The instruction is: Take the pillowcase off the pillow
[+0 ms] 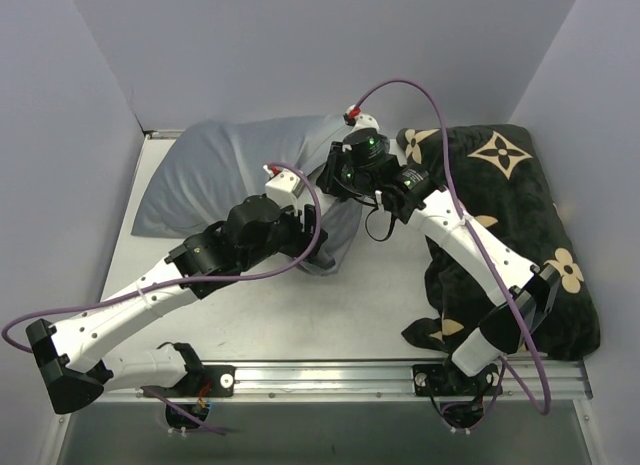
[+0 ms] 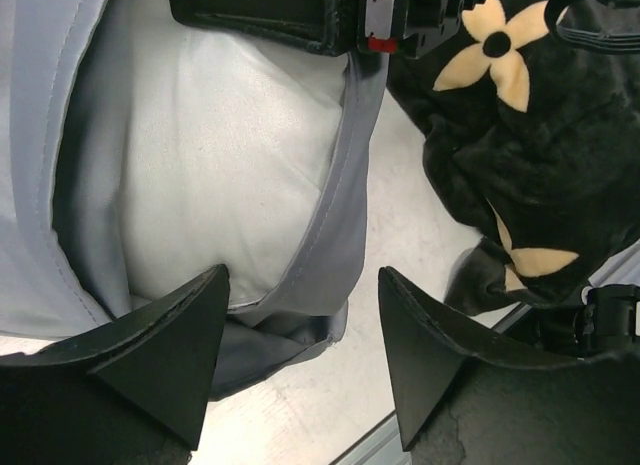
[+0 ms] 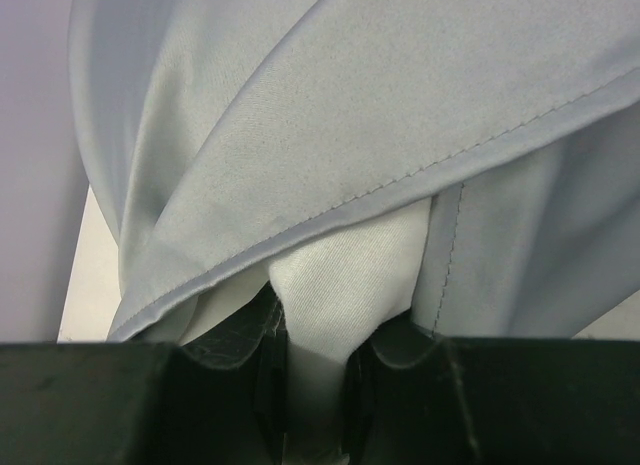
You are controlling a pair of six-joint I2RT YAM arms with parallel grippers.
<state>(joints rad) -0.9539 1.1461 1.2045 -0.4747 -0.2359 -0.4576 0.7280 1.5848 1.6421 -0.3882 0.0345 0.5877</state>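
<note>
- The pillowcase (image 1: 215,175) lies at the far-left corner of the desk (image 1: 330,305), its open mouth turned toward the desk's middle, where both arms can reach it.
- The pillow (image 2: 230,155) shows white inside that mouth. Most of it sits within the sleeve.
- The right fingers (image 3: 312,360) pinch a fold of pillow fabric just under the hem, probably to anchor it.
- The left fingers (image 2: 302,280) are spread wide over the near hem, likely ready to take the cloth.
- From above, the arms hide the mouth. How far the pillow protrudes is unclear.
- A black cushion (image 1: 510,215) fills the right edge.
</note>
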